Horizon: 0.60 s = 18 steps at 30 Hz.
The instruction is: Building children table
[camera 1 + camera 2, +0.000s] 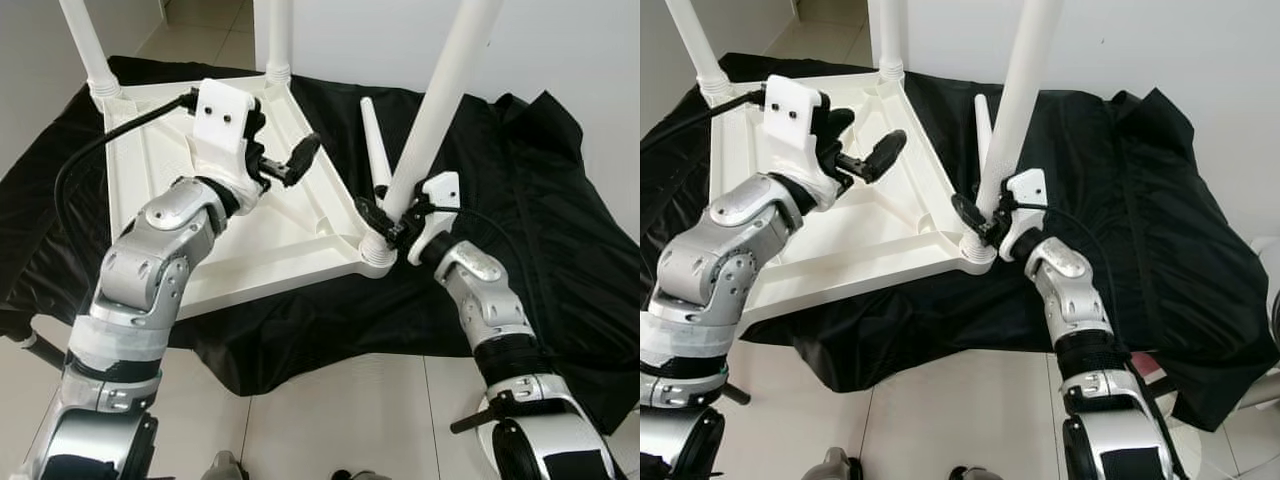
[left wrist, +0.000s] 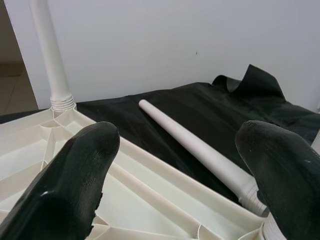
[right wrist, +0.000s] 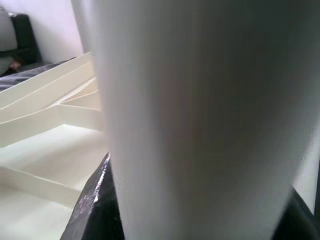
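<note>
Three legs stand; right gripper (image 1: 388, 222) clamps the nearest leg (image 1: 435, 110)

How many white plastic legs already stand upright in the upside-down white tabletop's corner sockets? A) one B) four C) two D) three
D: three legs stand in the upside-down white tabletop, one gripped by the right gripper, while a fourth white leg lies on the black cloth.

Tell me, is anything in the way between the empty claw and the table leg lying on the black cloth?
Nothing visible blocks it. The left claw hovers open above the upside-down tabletop, and the loose leg lies on the black cloth just past the tabletop's edge. The right claw grips the corner leg nearby.
</note>
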{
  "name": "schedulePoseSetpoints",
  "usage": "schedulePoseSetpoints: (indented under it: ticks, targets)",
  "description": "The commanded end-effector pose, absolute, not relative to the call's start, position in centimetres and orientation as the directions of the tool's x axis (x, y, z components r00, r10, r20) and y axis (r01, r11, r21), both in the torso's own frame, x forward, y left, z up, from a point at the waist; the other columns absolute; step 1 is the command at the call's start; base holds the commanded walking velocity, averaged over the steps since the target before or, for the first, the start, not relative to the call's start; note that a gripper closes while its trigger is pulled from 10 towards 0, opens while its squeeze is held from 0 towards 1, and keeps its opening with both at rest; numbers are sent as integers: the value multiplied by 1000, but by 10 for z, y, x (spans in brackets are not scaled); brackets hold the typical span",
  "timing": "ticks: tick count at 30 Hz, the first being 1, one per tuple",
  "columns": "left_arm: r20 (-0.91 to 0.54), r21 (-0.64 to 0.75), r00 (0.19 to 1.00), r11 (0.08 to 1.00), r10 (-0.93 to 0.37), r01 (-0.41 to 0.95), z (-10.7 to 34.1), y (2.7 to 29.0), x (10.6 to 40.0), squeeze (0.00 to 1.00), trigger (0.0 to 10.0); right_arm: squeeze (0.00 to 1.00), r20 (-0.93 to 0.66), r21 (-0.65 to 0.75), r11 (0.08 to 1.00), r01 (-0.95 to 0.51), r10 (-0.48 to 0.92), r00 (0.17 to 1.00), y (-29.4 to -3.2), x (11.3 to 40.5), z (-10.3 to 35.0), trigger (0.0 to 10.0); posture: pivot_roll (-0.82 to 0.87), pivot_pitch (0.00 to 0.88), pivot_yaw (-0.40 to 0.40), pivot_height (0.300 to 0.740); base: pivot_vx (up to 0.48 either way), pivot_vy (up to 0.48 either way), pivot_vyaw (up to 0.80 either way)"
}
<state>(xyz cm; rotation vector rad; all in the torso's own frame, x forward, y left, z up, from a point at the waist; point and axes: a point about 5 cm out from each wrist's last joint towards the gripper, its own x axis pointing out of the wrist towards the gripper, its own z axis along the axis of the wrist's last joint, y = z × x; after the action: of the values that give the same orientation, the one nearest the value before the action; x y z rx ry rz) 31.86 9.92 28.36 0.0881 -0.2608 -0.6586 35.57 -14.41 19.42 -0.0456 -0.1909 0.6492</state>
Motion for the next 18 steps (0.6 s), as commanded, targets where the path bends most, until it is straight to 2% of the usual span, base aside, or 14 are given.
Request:
schedulePoseSetpoints:
  ticks: [1,2,3,4,7,9,10,12,16,18]
  targets:
    - [180,249,550,579,-815,776,288,83,307,0,10000,0,172,-114,793,-599,609,774,-148,356,202,10000,67,47,-81,740,0,0,0]
    - [190,241,496,530,-847,813,292,80,303,0,10000,0,175,-122,786,-605,618,767,-150,354,206,10000,66,42,-83,740,0,0,0]
    - [190,241,496,530,-847,813,292,80,303,0,10000,0,175,-122,786,-605,618,767,-150,354,206,10000,66,42,-83,740,0,0,0]
    - [213,253,403,449,-890,857,299,74,295,0,10000,0,173,-127,776,-618,631,756,-151,352,211,10000,66,38,-85,740,0,0,0]
    - [222,266,380,431,-898,862,301,73,293,0,10000,0,170,-129,773,-621,634,754,-152,352,212,10000,66,38,-85,740,0,0,0]
    - [223,275,286,342,-932,899,305,66,286,0,10000,0,170,-147,765,-627,644,746,-153,352,218,10000,62,28,-86,740,0,0,0]
    - [223,275,286,342,-932,899,305,66,286,0,10000,0,170,-147,765,-627,644,746,-153,352,218,10000,62,28,-86,740,0,0,0]
    - [232,260,199,258,-952,931,309,57,281,0,10000,0,173,-162,755,-636,656,735,-155,352,223,10000,58,23,-85,740,0,0,0]
    - [246,238,119,179,-962,955,313,50,277,0,10000,0,143,-176,727,-664,686,714,-154,349,224,10000,53,17,-85,740,0,0,0]
    - [248,232,30,90,-968,969,315,46,272,0,10000,0,120,-184,707,-683,706,698,-152,347,222,10000,52,16,-83,740,0,0,0]
